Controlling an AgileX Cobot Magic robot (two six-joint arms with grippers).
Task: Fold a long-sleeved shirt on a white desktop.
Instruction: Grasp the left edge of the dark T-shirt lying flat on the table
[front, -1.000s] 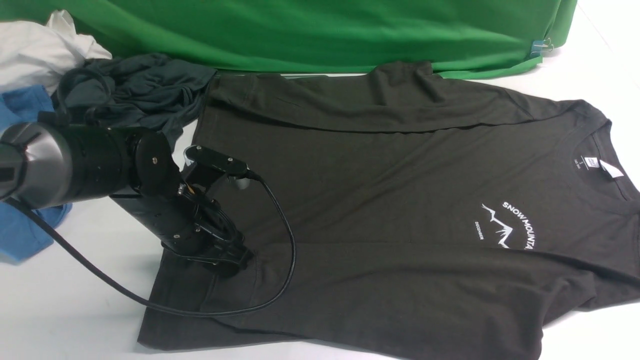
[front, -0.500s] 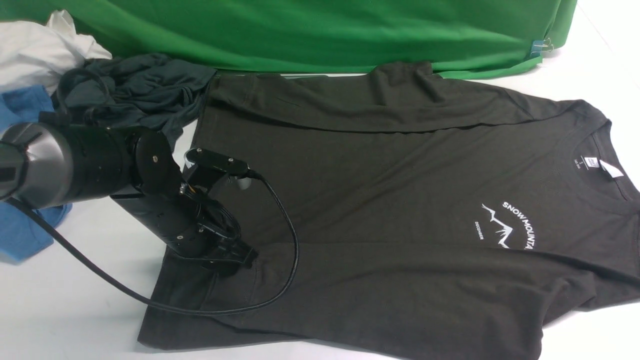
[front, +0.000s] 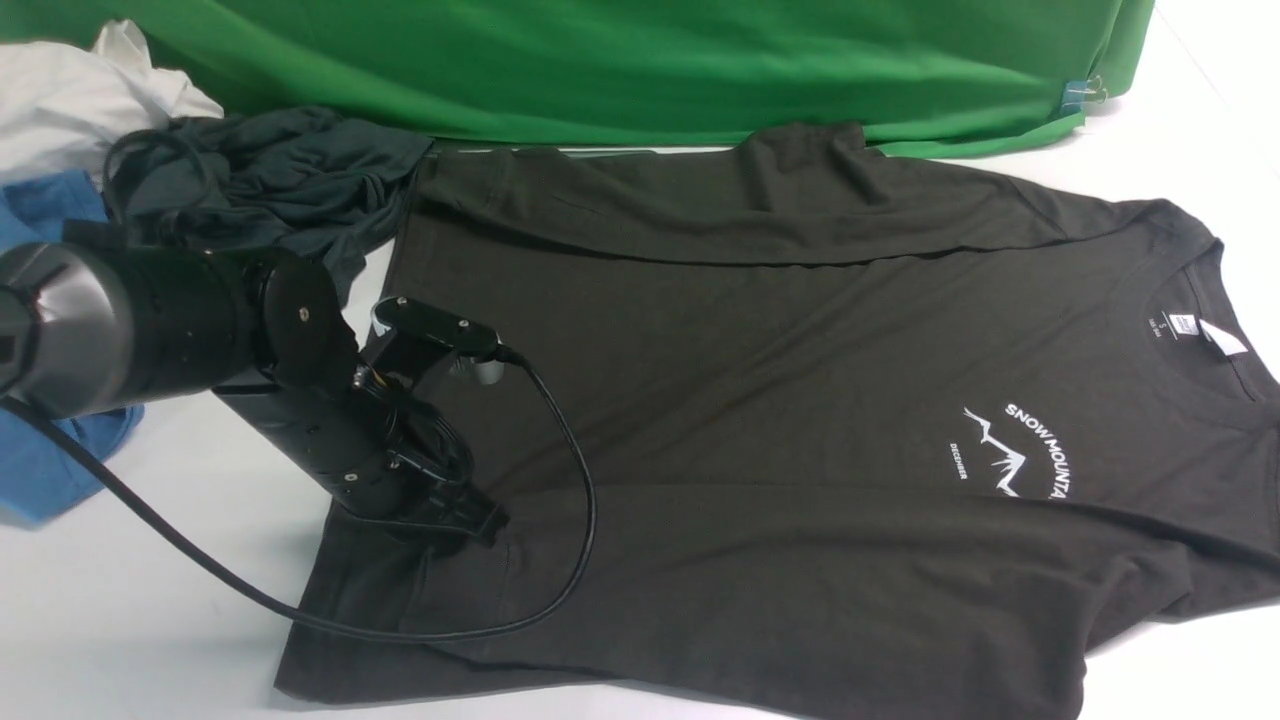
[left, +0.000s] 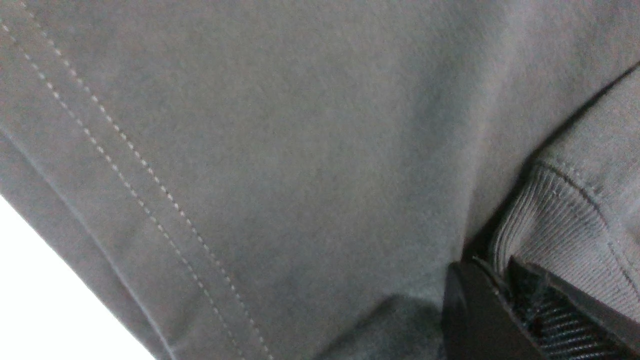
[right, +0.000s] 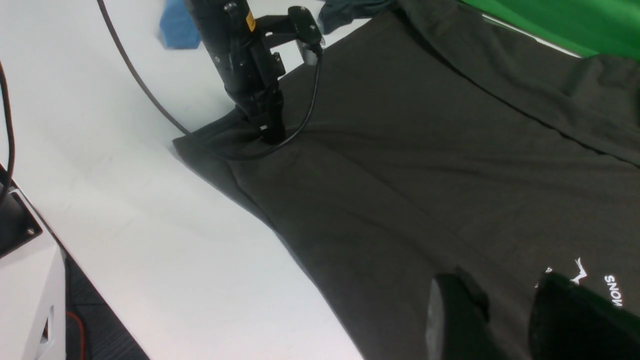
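Long-sleeved shirt (front: 780, 400) lies flat on the white desktop (front: 150, 620), just in front of the green cloth (front: 620, 60). Its long axis runs along that cloth's edge, collar right, hem left. Near the hem, the left gripper (front: 478, 525) pinches its ribbed cuff (left: 565, 225). The right gripper (right: 502, 295) hovers outside the front view, jaws apart and empty.

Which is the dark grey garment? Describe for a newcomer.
Find the green cloth along the far edge of the white desktop. In front of its left part lies the dark grey garment, beside the long-sleeved shirt. Unlike that flat, printed shirt it is crumpled and plain.
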